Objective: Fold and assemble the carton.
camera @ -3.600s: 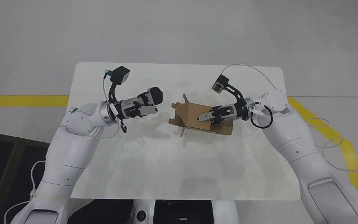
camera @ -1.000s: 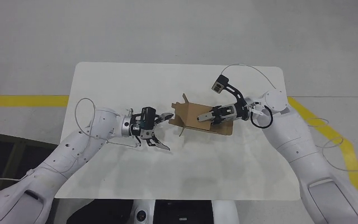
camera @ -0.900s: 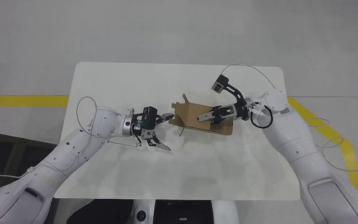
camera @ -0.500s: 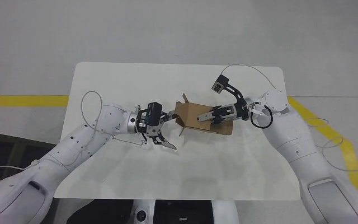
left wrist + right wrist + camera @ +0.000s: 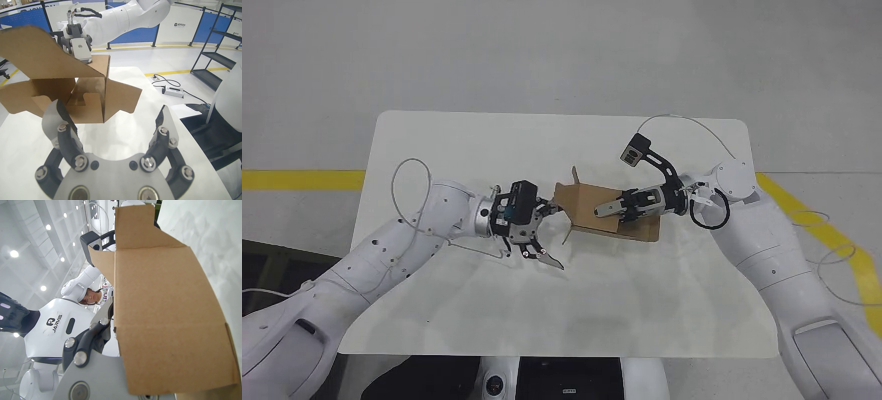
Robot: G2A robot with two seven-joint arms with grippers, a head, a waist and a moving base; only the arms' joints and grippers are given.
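The left gripper (image 5: 545,236) is seen left of centre in the top view, its fingers (image 5: 56,113) released and spread wide, just beside the carton's open end. The carton (image 5: 577,205) is held at the centre of the frame, on the white surface (image 5: 642,300), half-opened with flaps splayed. Its upper panel is grasped by the right gripper (image 5: 608,210), fingers clenched, right of centre. Printed barriers (image 5: 185,24) are seen beyond.

The carton (image 5: 579,204) is plain brown, the table (image 5: 442,140) plain white.
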